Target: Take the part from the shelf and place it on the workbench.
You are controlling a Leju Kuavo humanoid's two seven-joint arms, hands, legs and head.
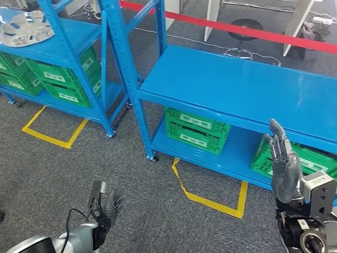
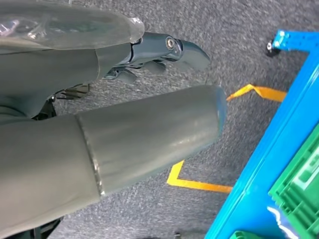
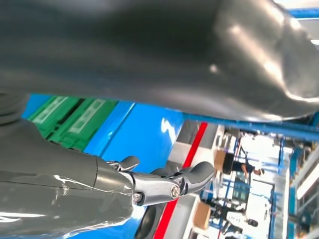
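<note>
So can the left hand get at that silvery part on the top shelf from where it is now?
Probably not yet: the left hand hangs low over the carpet, well short of the part on the far rack's shelf.

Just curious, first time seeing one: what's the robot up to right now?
Left robot hand low, empty. Right robot hand raised, empty. Metal part on far shelf, untouched.

Blue shelf (image 1: pixel 238 84), green crates (image 1: pixel 196 129) beneath, left hand (image 1: pixel 105 208) and right hand (image 1: pixel 284 163) empty
</note>
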